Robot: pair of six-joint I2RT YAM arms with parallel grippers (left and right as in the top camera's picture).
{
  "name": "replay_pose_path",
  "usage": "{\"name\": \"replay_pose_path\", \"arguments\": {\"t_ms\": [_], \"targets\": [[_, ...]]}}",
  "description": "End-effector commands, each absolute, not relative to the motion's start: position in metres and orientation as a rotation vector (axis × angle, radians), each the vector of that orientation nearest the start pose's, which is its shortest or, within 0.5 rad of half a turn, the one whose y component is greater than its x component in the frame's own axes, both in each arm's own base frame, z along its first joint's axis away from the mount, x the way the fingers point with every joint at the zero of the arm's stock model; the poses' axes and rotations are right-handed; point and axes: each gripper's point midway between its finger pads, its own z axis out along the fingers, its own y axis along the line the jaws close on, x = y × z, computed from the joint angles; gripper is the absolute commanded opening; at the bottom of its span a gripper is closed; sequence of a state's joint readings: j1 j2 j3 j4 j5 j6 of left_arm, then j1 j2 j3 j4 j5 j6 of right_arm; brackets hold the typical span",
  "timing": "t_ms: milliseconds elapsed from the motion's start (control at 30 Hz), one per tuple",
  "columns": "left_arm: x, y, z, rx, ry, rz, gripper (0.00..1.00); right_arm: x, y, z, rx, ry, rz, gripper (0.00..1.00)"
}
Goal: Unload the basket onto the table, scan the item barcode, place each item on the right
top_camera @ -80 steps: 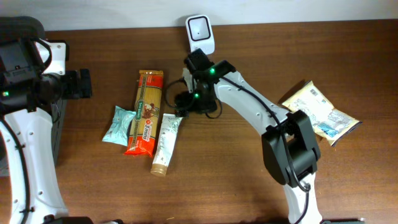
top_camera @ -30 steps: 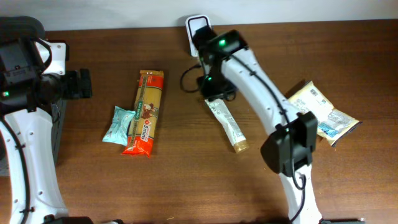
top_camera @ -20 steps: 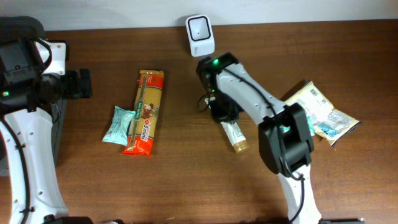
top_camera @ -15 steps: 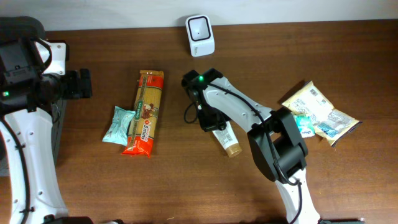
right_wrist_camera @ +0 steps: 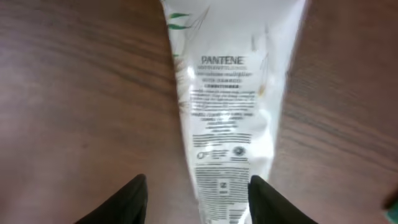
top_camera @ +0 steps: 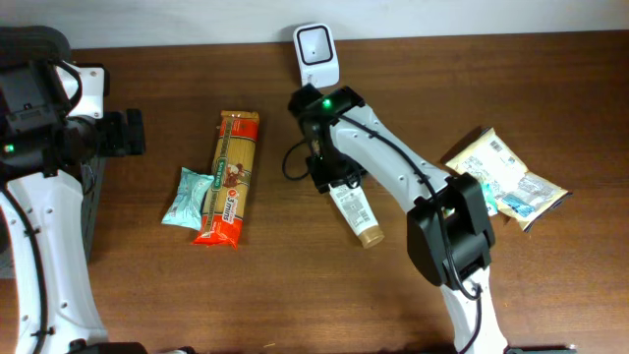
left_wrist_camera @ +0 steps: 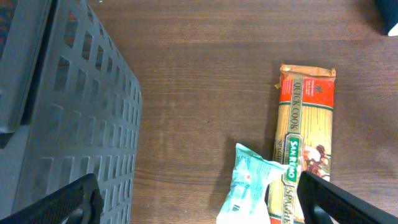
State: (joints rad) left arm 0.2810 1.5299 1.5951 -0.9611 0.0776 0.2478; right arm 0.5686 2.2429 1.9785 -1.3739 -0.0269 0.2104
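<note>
Dark crate [left_wrist_camera: 56,124] far left, left gripper [top_camera: 126,133] spread wide, empty. Teal packet [top_camera: 188,197] touches pasta pack [top_camera: 231,177]. White scanner [top_camera: 316,55] at back; right gripper [top_camera: 332,175] parted, straddling Pantene tube [top_camera: 354,211], which lies flat mid-table. Snack bag [top_camera: 506,177] right. Brown wood table [top_camera: 550,295].

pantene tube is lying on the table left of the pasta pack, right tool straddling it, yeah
Not left: the overhead view shows the Pantene tube on the table right of the pasta pack, right tool straddling it.
</note>
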Motion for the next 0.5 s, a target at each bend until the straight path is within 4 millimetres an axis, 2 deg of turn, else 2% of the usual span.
{"name": "replay_pose_path", "arguments": {"t_ms": [0,67,167,200,267,300,333,367,400,467], "targets": [[0.391,0.100,0.267,0.014,2.455,0.143,0.99,0.322,0.258,0.078,-0.742,3.198,0.298,0.45],[0.391,0.100,0.267,0.014,2.455,0.143,0.99,0.305,0.250,0.064,-0.649,3.297,0.253,0.43],[0.391,0.100,0.267,0.014,2.455,0.143,0.99,0.274,0.228,0.037,-0.583,3.446,0.159,0.44],[0.391,0.100,0.266,0.014,2.455,0.143,0.99,0.274,0.209,0.029,-0.509,3.461,-0.025,0.44],[0.391,0.100,0.267,0.014,2.455,0.143,0.99,0.289,0.167,0.029,-0.294,3.398,-0.410,0.47],[0.391,0.100,0.267,0.014,2.455,0.143,0.99,0.296,0.155,0.030,-0.268,3.379,-0.459,0.48],[0.391,0.100,0.267,0.014,2.455,0.143,0.99,0.305,0.145,0.029,-0.236,3.357,-0.487,0.48],[0.391,0.100,0.266,0.014,2.455,0.143,0.99,0.324,0.132,0.027,-0.233,3.295,-0.509,0.48],[0.391,0.100,0.267,0.014,2.455,0.143,0.99,0.342,0.131,0.022,-0.322,3.249,-0.441,0.48],[0.391,0.100,0.267,0.014,2.455,0.143,0.99,0.379,0.135,0.016,-0.407,3.126,-0.332,0.54]]}}
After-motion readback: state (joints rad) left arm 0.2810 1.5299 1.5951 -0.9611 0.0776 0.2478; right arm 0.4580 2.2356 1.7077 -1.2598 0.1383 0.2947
